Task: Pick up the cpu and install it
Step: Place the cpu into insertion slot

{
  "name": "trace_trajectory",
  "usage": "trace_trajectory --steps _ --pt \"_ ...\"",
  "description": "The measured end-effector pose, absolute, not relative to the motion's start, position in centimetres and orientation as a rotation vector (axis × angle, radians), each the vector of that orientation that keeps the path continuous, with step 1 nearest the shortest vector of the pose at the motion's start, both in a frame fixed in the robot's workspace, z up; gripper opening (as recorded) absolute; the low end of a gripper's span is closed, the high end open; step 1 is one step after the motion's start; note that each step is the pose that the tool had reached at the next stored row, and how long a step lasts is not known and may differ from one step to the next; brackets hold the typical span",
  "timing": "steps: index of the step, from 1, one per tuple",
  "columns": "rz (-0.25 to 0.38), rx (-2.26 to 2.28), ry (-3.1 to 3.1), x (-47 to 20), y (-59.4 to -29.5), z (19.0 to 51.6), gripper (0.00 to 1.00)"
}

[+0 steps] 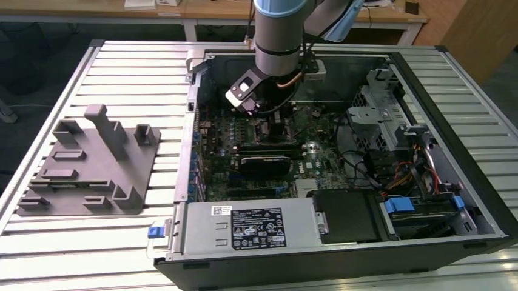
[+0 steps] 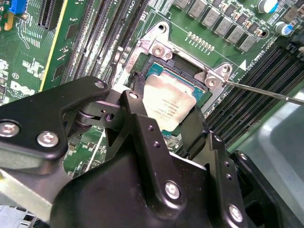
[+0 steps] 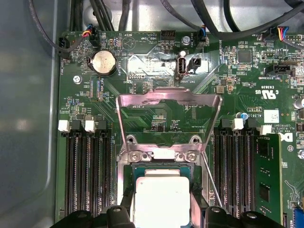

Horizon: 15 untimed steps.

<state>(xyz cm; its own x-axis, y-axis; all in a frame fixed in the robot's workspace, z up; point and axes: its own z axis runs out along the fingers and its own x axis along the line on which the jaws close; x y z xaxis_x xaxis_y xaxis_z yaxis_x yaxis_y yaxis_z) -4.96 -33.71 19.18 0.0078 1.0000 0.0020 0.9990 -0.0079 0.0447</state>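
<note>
The cpu [image 2: 169,105] is a flat silvery square with a thin green rim. It sits level over the open motherboard socket [image 2: 156,47], directly above the socket's recess. My gripper [image 2: 167,102] straddles it, one black finger [image 2: 134,97] against each of two opposite edges, shut on it. In the first wrist view the cpu [image 3: 161,197] lies between the fingertips [image 3: 127,209], just below the raised load plate [image 3: 168,100]. In the exterior view the arm [image 1: 279,54] reaches down into the computer case [image 1: 421,66] over the motherboard.
The socket lever [image 2: 266,91] sticks out as a thin metal rod beside the socket. Memory slots [image 3: 88,175] flank it on both sides. A grey plastic holder block [image 1: 89,163] stands on the slatted table at the exterior view's left. Drive bays and cables crowd the case's right.
</note>
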Motion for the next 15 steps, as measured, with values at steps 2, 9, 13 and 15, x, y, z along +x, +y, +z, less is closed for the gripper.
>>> trace_trajectory --steps 2,9,13,15 --pt "0.051 2.208 2.191 -4.96 -33.71 19.18 0.54" --pt "0.051 2.208 2.191 -4.96 -33.71 19.17 0.62" --pt "0.051 2.208 2.191 -4.97 -33.72 19.60 0.62" --pt "0.051 2.208 2.191 -4.97 -33.72 19.97 0.62"
